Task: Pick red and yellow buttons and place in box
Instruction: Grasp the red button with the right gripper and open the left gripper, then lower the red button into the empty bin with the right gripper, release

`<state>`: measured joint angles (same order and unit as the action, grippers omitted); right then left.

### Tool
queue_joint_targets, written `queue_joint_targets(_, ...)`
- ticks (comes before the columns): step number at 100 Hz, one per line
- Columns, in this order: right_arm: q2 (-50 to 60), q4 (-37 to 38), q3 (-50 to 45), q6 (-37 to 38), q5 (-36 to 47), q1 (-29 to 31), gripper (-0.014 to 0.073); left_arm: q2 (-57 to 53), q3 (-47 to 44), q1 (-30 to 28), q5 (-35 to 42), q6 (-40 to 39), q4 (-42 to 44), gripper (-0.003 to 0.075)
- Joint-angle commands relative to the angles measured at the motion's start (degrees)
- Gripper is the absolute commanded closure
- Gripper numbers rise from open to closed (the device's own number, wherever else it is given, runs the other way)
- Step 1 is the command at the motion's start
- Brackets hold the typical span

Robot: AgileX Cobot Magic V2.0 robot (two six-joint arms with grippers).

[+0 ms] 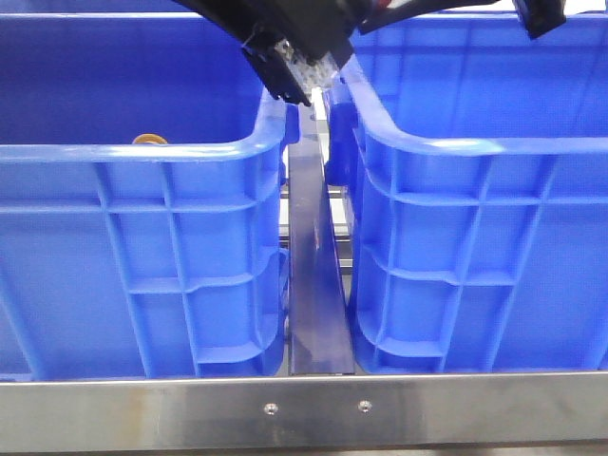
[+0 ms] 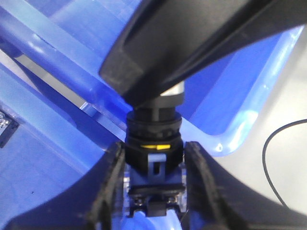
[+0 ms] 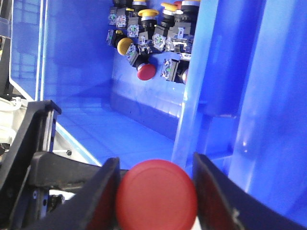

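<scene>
left gripper [image 2: 154, 191] jaws clamped on button body [image 2: 153, 153], yellow strip showing on it, cap hidden; held above rim between two blue crates. right gripper [image 3: 156, 191] jaws clamped on red button [image 3: 156, 195]. heap of red and yellow buttons [image 3: 151, 36] in crate corner. left crate [image 1: 142, 256], right crate [image 1: 475, 256] side by side.

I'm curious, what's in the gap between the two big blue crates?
In the front view, a dark upright metal bar stands between the left blue plastic crate and the right one.
</scene>
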<state>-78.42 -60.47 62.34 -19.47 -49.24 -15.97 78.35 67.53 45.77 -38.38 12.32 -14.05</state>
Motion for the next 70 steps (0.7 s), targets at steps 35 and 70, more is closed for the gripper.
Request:
queue_joint_targets(35,4.58,-3.78,2.17,-6.20,0.17,5.58,0.0390,-1.66,1.67,0.47,3.96,-0.02,-1.21,0.0272)
queue_joint_targets(70,9.51,6.98,1.75,-15.25,10.49,16.07,0.0390,-1.66,1.67,0.47,3.98,-0.02,-1.21,0.0274)
